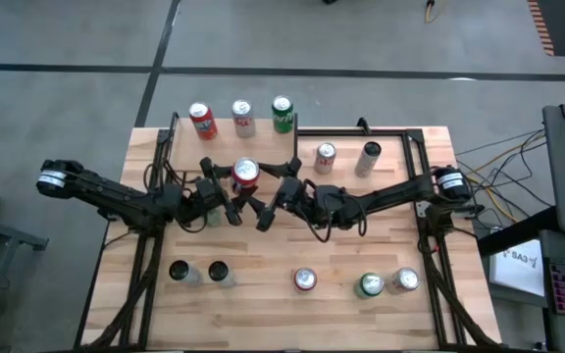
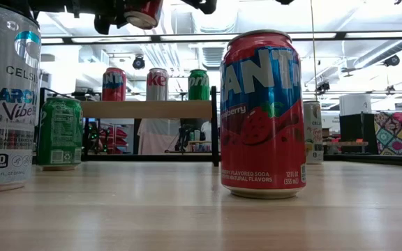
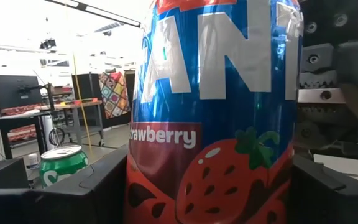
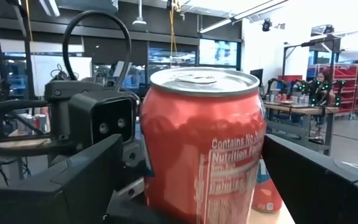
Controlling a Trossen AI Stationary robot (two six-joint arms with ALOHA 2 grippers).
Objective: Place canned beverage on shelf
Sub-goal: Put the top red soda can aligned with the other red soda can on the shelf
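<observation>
Item: strawberry soda can [image 1: 246,175], red and blue, upright, long axis vertical, lifted clear of the bench [image 1: 263,250] near its middle.
Holder: left gripper [image 1: 231,201], its fingers pinching the can's sides; in the left wrist view the can [image 3: 216,112] fills the space between them.
Second arm: right gripper [image 1: 273,201], fingers spread to their widest, one on each side of the same can; in its wrist view the can [image 4: 201,146] stands between them with no touch that can be confirmed.
Nearer arm: both reach the can from opposite sides, left from the left, right from the right; a handover looks to be the step in hand.
Destination: shelf [image 1: 233,137], at the bench's far edge, already carrying three cans [image 1: 241,118] in a row.
Bearing: shelf lies straight beyond the held can, slightly left of centre.
Free space: the shelf board to the left of the red can looks open, though this is hard to confirm.
Risk: release before the right gripper has closed would drop the can.
</observation>
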